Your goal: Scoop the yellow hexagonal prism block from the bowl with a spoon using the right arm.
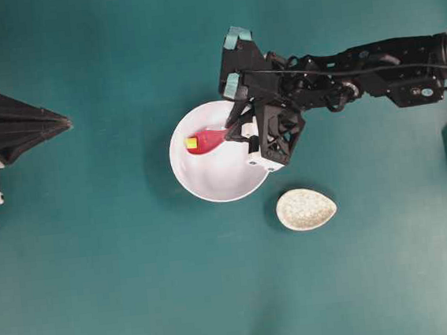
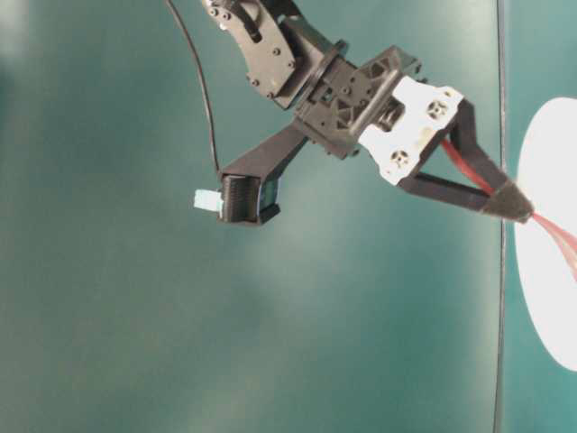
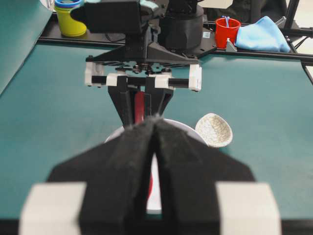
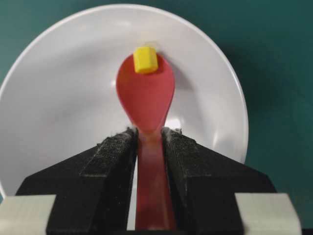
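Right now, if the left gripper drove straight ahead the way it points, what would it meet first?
Probably the bowl: the left gripper, shut, points across bare mat at its near rim. The right gripper, holding the spoon there, sits just behind. Height is unclear, so it might pass over the rim and meet that gripper first.
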Motion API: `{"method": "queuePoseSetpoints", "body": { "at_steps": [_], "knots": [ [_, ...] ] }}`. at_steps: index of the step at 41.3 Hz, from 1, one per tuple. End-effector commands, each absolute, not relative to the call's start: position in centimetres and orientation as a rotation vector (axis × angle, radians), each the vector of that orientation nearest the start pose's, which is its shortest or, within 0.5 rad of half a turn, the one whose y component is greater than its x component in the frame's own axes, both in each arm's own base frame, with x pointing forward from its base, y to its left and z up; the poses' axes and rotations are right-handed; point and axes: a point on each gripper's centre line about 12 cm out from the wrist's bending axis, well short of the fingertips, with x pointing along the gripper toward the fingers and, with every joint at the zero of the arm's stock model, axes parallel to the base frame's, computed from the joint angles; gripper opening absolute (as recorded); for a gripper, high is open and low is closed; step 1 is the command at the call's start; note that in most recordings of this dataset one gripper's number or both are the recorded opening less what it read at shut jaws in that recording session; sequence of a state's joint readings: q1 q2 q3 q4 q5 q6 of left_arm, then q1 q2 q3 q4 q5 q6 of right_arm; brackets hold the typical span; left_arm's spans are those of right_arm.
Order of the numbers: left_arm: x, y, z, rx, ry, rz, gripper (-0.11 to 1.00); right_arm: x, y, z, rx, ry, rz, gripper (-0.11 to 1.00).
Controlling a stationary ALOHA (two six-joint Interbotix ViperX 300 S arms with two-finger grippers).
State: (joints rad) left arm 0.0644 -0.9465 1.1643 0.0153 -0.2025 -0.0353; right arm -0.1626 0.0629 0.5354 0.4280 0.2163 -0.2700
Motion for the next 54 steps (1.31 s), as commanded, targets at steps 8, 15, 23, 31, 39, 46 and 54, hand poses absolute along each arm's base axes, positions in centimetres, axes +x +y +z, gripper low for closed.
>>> {"method": "queuePoseSetpoints", "body": {
  "at_steps": [8, 15, 23, 31, 39, 46, 54],
  "knots": [
    [20.5, 1.3, 29.7, -0.021, -0.022, 0.061, 0.00, 39.6, -5.3, 18.2, 0.240, 0.699, -0.153, 0.26],
    [20.5, 1.3, 29.7, -0.021, -0.022, 0.062, 0.00, 38.6, -4.9, 17.9, 0.240, 0.646, -0.178, 0.26],
    [20.5, 1.3, 29.8, -0.021, -0.027, 0.061, 0.00, 37.4, -4.0, 17.8, 0.230, 0.590, -0.188, 0.26],
    [20.5, 1.3, 29.9, -0.024, -0.036, 0.061, 0.00, 36.5, -3.2, 18.2, 0.223, 0.498, -0.204, 0.26],
    [20.5, 1.3, 29.9, -0.022, -0.041, 0.060, 0.00, 35.2, -2.4, 19.1, 0.231, 0.392, -0.216, 0.26],
    [20.5, 1.3, 30.0, -0.023, -0.044, 0.062, 0.00, 34.2, -1.7, 19.8, 0.249, 0.314, -0.217, 0.26],
    [20.5, 1.3, 30.0, -0.023, -0.044, 0.060, 0.00, 33.8, -1.2, 20.9, 0.253, 0.256, -0.207, 0.26]
  ]
}}
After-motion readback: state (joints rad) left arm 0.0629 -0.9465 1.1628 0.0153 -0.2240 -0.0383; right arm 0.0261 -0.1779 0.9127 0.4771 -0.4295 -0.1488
